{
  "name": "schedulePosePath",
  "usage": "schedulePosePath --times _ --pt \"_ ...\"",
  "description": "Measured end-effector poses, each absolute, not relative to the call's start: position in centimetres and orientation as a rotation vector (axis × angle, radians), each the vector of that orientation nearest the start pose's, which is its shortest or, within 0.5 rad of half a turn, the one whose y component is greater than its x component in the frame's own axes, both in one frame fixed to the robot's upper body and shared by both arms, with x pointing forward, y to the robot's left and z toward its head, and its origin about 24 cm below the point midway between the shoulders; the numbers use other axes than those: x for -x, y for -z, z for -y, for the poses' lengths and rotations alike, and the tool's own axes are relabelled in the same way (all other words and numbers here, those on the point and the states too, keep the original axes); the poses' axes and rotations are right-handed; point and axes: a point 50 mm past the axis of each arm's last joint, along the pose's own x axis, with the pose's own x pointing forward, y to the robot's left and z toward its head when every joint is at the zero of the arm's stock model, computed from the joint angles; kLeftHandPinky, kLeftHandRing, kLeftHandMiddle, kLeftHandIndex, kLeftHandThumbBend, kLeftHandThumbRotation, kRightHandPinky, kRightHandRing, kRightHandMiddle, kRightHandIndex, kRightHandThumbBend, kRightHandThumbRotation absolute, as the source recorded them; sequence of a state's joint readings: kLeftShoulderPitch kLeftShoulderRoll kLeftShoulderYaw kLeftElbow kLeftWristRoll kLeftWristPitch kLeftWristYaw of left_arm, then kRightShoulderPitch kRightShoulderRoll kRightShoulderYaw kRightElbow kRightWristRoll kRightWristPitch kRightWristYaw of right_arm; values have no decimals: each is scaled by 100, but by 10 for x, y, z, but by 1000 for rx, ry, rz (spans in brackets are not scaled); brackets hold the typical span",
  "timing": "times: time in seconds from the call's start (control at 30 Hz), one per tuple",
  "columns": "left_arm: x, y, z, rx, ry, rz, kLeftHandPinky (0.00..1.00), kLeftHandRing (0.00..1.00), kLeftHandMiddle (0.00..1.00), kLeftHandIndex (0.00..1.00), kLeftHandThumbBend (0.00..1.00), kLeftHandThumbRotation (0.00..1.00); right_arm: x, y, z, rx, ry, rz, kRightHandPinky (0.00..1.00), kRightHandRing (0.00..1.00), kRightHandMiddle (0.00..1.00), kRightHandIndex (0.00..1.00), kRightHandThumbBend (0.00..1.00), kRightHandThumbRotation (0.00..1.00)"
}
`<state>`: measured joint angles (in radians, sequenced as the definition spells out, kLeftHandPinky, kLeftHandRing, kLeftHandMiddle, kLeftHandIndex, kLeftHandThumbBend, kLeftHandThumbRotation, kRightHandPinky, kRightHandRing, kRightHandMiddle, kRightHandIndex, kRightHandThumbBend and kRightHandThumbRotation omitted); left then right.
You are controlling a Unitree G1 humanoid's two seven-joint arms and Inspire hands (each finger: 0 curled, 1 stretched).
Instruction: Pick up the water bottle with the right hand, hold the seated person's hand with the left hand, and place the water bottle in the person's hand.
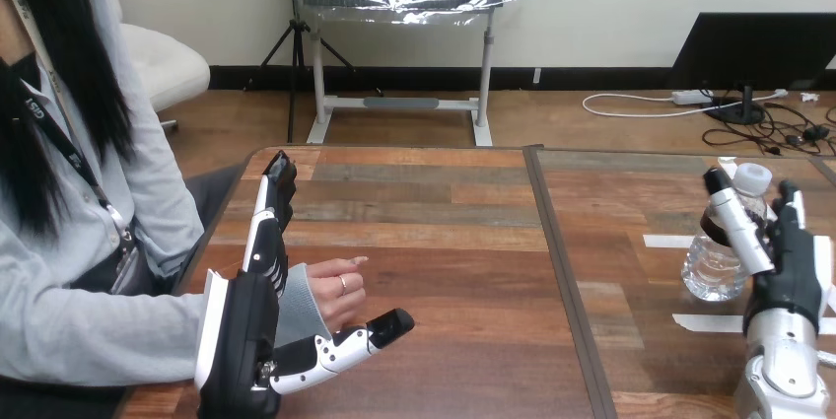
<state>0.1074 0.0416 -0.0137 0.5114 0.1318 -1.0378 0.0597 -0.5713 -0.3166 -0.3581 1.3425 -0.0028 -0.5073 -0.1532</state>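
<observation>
At the right edge of the frame, the right hand [789,276] is open around the water bottle [712,266]: one finger [734,220] is lying across the bottle's front, but the clear bottle is not gripped. The bottle is upright, its white cap [755,178] showing above the fingers; whether its base is resting on the wooden table [453,242] or hanging just above it cannot be told. Two strips of white tape [668,240] are lying on the table near the bottle, one behind it and one in front. In the lower left of the frame, the left hand [240,335] is standing wide, its fingers [268,222] stretching straight toward the table's far edge and its thumb [365,335] pointing right. The person's hand [337,296] is resting loosely in the gap between them, well apart from the bottle.
</observation>
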Motion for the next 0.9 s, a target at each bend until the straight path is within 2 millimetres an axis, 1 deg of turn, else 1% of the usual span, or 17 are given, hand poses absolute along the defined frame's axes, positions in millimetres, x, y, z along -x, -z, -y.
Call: schedulePosePath --times 0.57,0.9 --pt "-193 -2 -153 -120 37 423 98 99 99 99 100 26 -300 18 278 109 470 -298 100 100 100 100 100 60" --pt "-193 -3 -153 -120 38 428 97 98 99 99 100 27 -299 21 278 114 460 -328 100 100 100 100 100 61"
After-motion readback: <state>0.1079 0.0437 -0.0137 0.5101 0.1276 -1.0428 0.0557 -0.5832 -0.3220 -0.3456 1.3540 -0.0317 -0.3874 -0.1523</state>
